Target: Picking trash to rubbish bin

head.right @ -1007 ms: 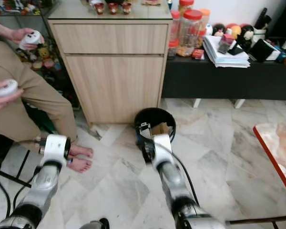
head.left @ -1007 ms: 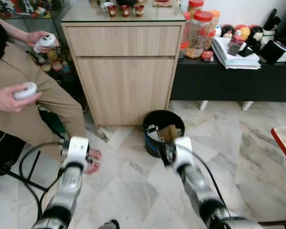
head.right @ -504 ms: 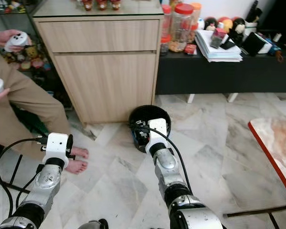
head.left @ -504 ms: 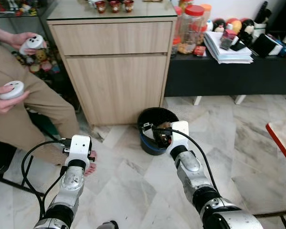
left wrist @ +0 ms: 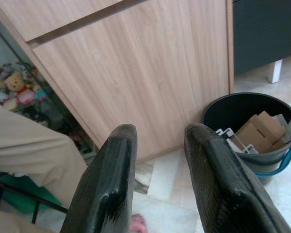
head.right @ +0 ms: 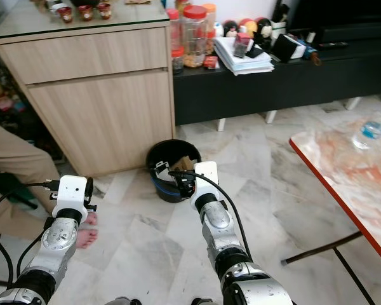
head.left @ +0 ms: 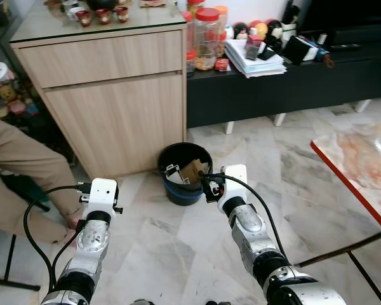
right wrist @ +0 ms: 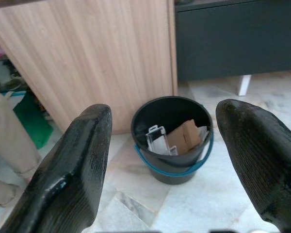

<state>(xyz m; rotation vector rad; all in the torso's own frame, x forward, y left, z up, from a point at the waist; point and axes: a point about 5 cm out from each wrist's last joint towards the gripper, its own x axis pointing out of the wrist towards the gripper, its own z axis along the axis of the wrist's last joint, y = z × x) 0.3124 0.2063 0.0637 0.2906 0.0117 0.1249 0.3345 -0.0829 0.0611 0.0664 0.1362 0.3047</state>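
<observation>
So the black rubbish bin (head.left: 181, 180) sits on the marble floor (head.left: 317, 210) right in front of the light wood cabinet (head.left: 111, 95), just beside the low black TV bench (head.left: 286, 89). It has a blue handle band around it, and inside there's a brown cardboard piece (right wrist: 184, 137) plus some white plastic packaging (right wrist: 157, 139).

The right gripper (right wrist: 167, 160) is pointed at the bin from just this side of it, well above the rim. Fingers are spread wide open with nothing between them, and in the right wrist view the bin sits squarely in the gap between the two black fingers (right wrist: 72, 170). From the head camera the right wrist appears just beside the bin's rim.

The left gripper (left wrist: 160, 184) is held up further to the robot's left, well apart from the bin, with its fingers parted a bit and empty too. It's aimed at the cabinet front, with the bin off to one side past one finger.

A person in tan trousers (head.left: 19, 165) sits at the robot's left, with a bare foot (head.right: 82, 236) on the floor near the left arm. A red-edged table (head.right: 343, 184) with a water bottle (head.right: 368, 130) on it is off to the right.
</observation>
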